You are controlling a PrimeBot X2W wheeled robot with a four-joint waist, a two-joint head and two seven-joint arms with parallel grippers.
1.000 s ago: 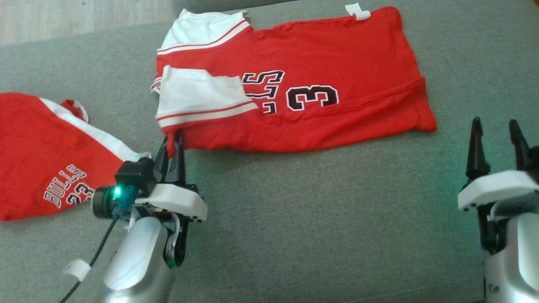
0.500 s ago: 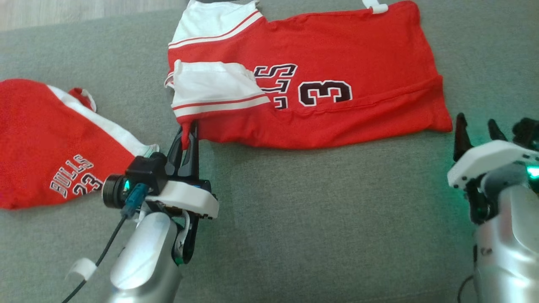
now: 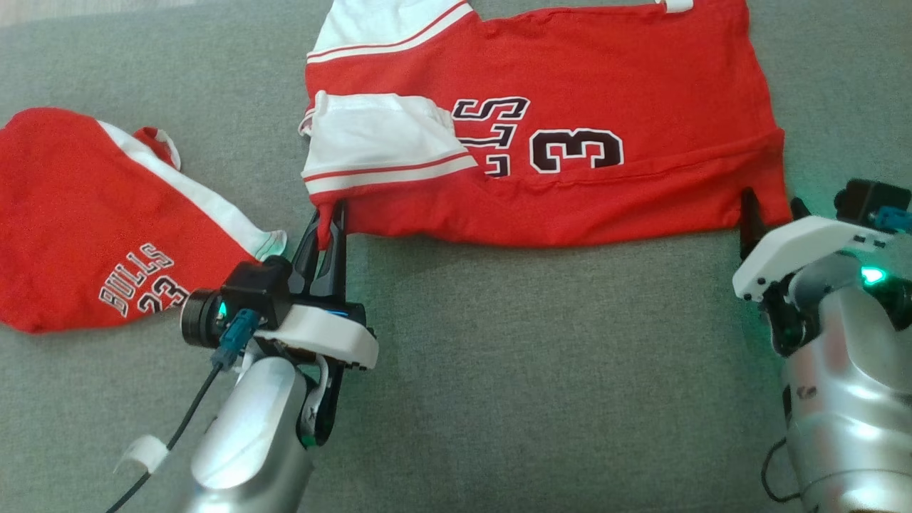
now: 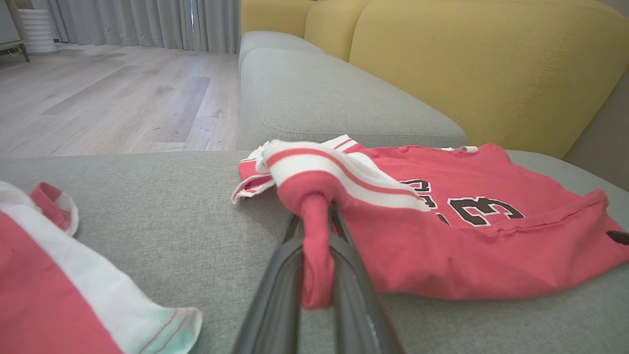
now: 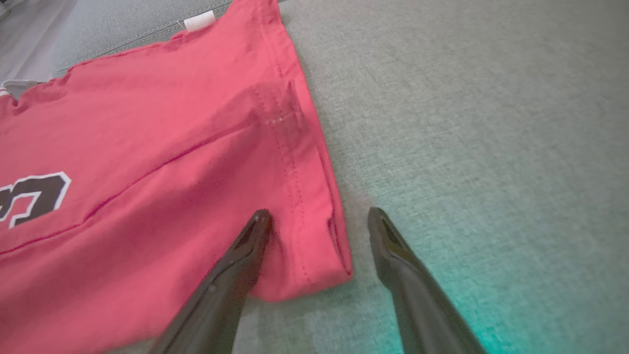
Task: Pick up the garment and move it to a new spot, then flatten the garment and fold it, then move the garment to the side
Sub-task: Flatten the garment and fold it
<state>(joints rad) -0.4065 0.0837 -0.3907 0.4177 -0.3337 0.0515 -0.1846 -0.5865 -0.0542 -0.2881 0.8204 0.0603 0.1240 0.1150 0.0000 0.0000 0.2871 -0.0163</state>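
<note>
The garment [image 3: 570, 192], a red jersey, lies spread on the grey sofa seat [image 3: 534, 370], with one white-trimmed sleeve turned over part of the lettering. The left gripper [image 3: 328, 222] has its jaws clamped together on the near left corner of the garment; the left wrist view shows a roll of red cloth pinched between them. The right gripper [image 3: 773, 206] has its jaws apart, straddling the near right hem corner, with one finger over the cloth and the other over the bare seat beside it. The step in hand appears to be securing this second corner before a lift or fold. Lower the right jaws until every cloth layer at the hem sits between them, then close; a shallow bite on the edge stitching alone is likely to slip. Do not release the left grip meanwhile. Raise both corners together at equal height, with the near edge taut between them, so that the fold lands straight. Stay well apart from the second jersey [image 3: 85, 221] at the left.
</note>
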